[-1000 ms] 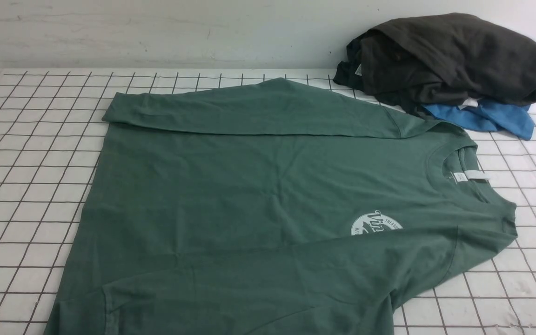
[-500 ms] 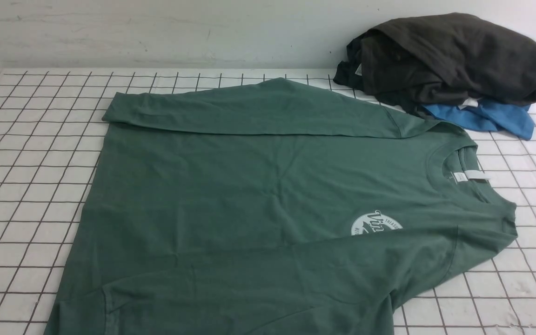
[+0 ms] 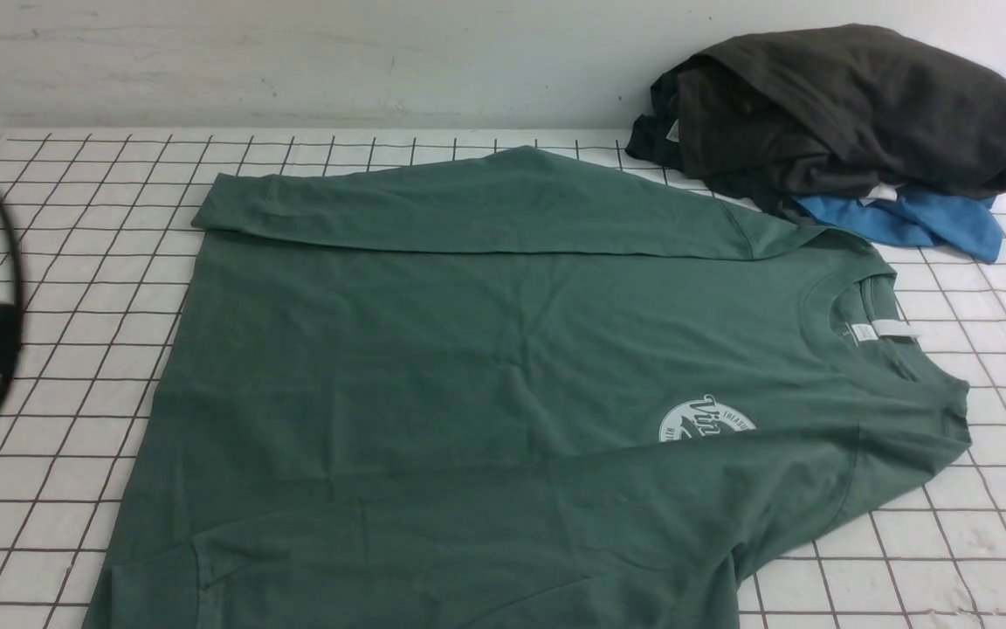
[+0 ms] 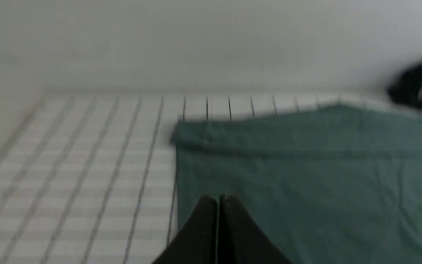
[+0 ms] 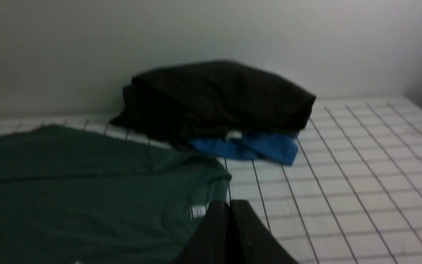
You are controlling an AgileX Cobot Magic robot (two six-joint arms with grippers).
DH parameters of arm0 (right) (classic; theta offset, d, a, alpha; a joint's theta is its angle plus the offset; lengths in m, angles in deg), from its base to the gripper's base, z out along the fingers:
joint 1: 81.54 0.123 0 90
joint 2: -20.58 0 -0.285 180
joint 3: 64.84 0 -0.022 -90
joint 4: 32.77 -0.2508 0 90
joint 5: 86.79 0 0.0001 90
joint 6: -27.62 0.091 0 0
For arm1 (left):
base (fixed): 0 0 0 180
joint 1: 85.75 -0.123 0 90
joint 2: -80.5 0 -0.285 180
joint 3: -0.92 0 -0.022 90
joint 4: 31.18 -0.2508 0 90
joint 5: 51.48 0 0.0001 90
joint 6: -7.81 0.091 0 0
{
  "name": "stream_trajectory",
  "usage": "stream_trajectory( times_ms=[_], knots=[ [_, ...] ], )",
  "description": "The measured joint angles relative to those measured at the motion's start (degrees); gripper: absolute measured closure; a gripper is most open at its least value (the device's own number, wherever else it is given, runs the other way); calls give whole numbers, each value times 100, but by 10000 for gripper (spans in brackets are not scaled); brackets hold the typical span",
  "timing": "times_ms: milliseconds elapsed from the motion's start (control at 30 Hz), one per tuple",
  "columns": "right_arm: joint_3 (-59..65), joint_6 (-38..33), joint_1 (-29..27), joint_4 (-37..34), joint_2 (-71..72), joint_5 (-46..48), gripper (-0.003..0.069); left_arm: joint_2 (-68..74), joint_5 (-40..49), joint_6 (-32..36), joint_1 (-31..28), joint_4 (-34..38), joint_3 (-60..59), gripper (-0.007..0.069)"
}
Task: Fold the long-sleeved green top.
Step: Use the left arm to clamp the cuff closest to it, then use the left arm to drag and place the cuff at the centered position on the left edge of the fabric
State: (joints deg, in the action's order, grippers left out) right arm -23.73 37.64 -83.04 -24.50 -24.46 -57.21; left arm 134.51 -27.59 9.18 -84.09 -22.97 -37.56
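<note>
Gridded table point(image 3: 75, 262) with green long-sleeved top point(image 3: 468, 367); left hand point(image 4: 218, 200) and right hand point(image 5: 229, 205) each closed, empty.

The front view looks forward and down over the whole top point(image 3: 485, 367) toward the wall point(image 3: 293, 61). Each wrist view sits low and near, facing that wall: left at the top's hem, right at its collar.

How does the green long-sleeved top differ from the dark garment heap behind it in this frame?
The green long-sleeved top lies spread flat, sleeves folded across its body; the dark garment heap is bunched into a mound. The top covers the middle of the gridded table; the heap sits at the far right corner, over a blue cloth. Both are cloth garments resting on that table.
</note>
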Motion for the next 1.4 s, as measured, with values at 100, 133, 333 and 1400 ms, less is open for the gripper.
stream_trajectory(
  times_ms=[100,133,333,1400],
  knots=[
    [-245,-832,25,-657,-1042,1251,670,992,1183,170,0,393,123,624],
    [-264,-1165,78,-927,-1319,1465,670,1268,1418,262,0,488,128,611],
    [-299,-2963,705,-2449,-2394,1509,670,2528,1803,524,0,540,129,395],
    [-310,-4320,984,-3750,-3285,762,669,3808,1600,-191,0,-291,1387,629]
  ],
)
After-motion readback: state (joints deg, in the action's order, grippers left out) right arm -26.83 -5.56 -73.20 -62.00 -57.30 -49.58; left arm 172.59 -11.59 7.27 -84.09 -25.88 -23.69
